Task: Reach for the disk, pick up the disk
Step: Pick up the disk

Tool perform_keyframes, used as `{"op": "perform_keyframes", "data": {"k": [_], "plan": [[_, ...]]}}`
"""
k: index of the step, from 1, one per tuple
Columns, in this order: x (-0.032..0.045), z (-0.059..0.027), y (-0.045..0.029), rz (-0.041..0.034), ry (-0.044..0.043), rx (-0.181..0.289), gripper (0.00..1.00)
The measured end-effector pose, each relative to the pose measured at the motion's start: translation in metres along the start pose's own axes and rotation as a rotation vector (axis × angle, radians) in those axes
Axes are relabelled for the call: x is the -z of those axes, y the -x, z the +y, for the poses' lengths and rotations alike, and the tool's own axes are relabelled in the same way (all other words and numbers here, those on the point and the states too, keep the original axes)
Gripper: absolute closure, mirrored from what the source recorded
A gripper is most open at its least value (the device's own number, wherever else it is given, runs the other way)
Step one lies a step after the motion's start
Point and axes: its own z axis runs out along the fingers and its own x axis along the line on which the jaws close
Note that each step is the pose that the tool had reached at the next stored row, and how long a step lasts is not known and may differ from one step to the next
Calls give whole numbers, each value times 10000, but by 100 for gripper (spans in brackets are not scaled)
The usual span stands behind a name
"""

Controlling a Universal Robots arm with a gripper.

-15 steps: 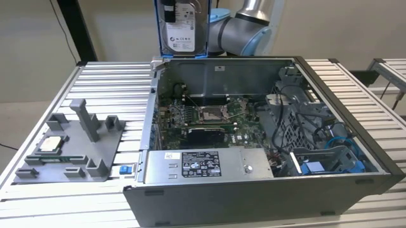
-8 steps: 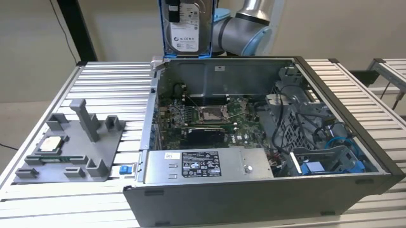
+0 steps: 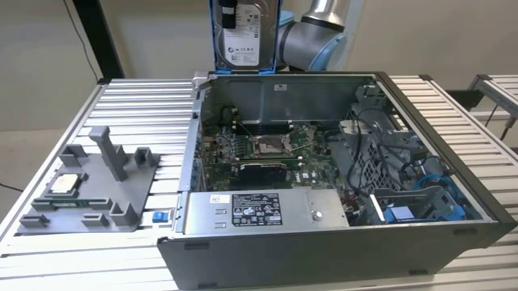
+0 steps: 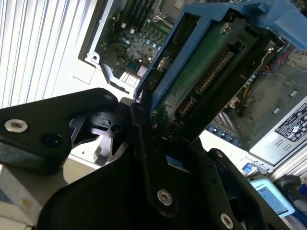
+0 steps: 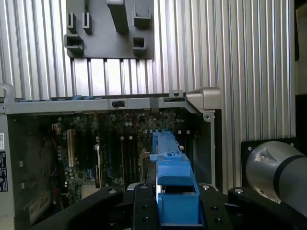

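Exterior view: disk (image 3: 245,33) hangs upright, just above the rear wall of the open computer case (image 3: 437,200). Second wrist view: tool (image 4: 165,122) clenched on its blue-framed end. Advise a firm, centred clamp and no tilt.

A desk (image 3: 137,115) of ribbed silver metal slats is shown from above at an angle. An open grey computer case (image 3: 324,257) is laid on its side across the middle and the exterior view's right of the desk, with its inside turned upward. A flat grey fixture plate (image 3: 89,188) with upright posts is set on the desk at the exterior view's left, near the case. A small blue piece (image 3: 160,216) is placed between them, just beside the plate's corner
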Motion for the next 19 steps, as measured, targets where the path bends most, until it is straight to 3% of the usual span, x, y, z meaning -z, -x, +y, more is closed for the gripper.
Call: {"op": "perform_keyframes", "data": {"k": [8, 19], "plan": [[1, -6, -10, 0, 0, 1, 100], [8, -13, -84, 0, 0, 0, 100]]}}
